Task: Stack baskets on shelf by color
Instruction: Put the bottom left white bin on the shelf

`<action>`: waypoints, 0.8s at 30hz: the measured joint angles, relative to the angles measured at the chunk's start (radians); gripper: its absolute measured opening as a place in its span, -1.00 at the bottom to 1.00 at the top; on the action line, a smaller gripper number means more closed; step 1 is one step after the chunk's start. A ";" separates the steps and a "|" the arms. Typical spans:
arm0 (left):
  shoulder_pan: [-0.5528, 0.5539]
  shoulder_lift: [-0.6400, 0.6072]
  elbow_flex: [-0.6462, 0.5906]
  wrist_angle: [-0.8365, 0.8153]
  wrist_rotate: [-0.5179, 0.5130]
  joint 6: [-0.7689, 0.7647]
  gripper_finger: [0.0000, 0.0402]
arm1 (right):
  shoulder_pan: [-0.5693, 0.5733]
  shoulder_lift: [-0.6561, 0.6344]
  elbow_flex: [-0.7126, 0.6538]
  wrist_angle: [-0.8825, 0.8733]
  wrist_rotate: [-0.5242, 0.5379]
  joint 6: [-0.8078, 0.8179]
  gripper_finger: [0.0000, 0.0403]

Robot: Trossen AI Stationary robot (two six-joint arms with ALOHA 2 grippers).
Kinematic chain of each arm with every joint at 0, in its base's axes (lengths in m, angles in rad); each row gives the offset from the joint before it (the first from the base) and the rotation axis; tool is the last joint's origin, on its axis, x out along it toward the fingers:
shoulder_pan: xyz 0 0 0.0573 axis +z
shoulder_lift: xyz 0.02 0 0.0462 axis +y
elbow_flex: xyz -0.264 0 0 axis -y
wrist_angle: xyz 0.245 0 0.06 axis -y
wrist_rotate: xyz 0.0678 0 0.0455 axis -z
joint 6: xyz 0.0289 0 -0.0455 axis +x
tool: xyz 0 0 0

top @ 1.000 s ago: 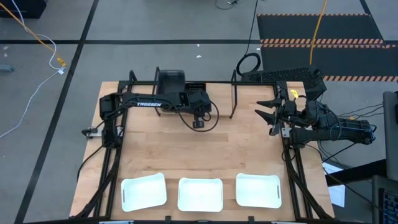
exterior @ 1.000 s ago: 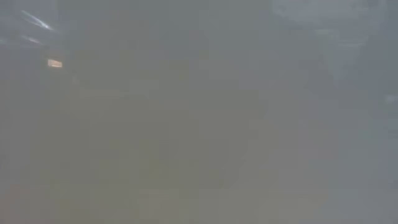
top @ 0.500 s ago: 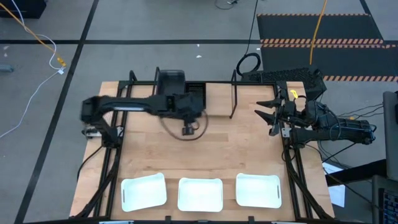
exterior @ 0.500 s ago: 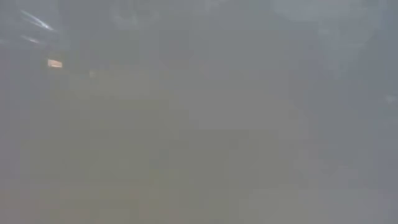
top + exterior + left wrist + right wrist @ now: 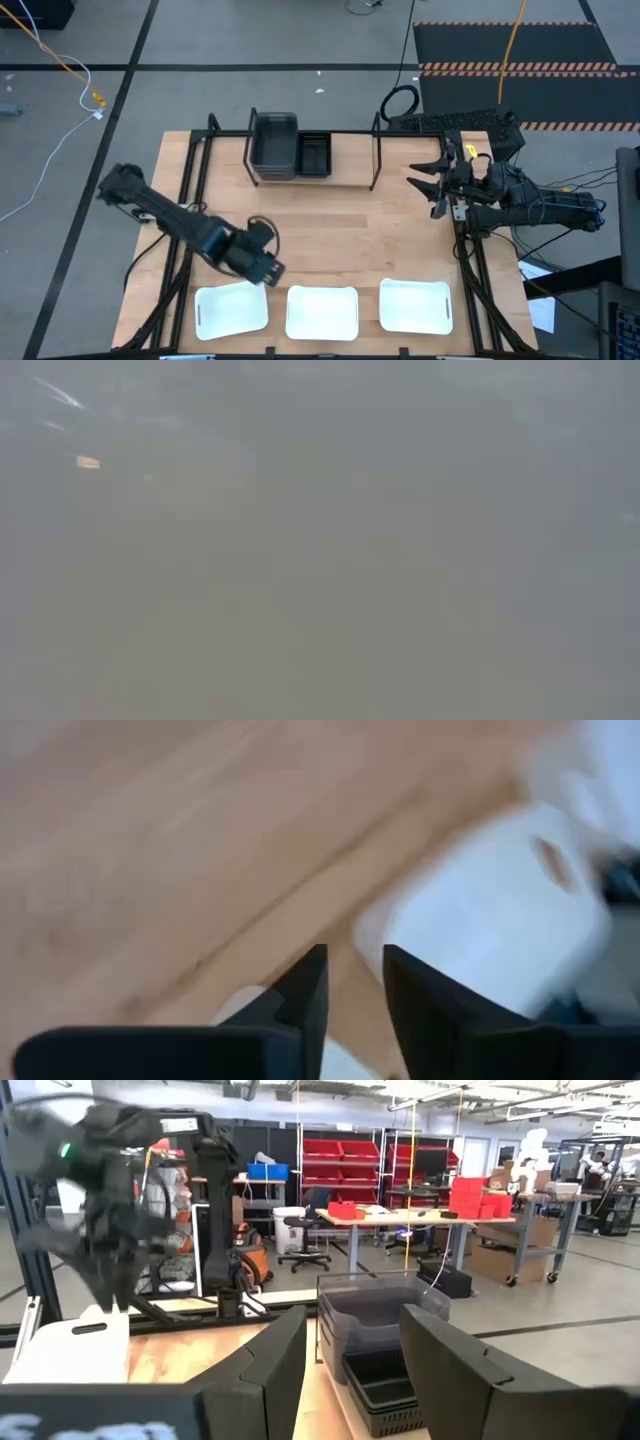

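The left gripper [image 5: 268, 272], fingers slightly parted and empty, was moving well above the table near the leftmost shallow white plastic basket [image 5: 231, 308]. That basket lay well apart from the black-rod shelf [image 5: 345, 168], where dark grey and black mesh baskets were stacked. A clean lift would be favoured by pinching its near rim squarely, while the right gripper [image 5: 425, 182], spread, waited beside the shelf.

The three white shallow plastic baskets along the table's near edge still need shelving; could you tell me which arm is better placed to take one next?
The left. Its gripper is moving well above the table near the leftmost white basket, fingers open, while the right gripper waits at the table's far right edge.
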 joint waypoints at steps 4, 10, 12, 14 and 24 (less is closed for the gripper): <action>-0.074 0.078 -0.051 0.003 -0.001 -0.312 -0.34 | 0.000 0.022 0.000 0.010 0.000 0.013 -0.21; -0.128 0.167 -0.070 0.003 0.055 -0.572 -0.19 | 0.000 0.081 0.000 0.153 0.000 0.034 -0.21; -0.131 0.180 -0.071 0.016 0.069 -0.623 -0.16 | 0.000 0.100 0.000 0.194 0.000 0.010 -0.21; -0.128 0.187 -0.071 0.061 0.081 -0.663 -0.14 | 0.000 0.119 0.000 0.228 0.000 -0.023 -0.21; -0.126 0.213 -0.069 0.216 -0.015 -0.861 -0.11 | 0.000 0.238 0.000 0.403 -0.001 -0.122 -0.21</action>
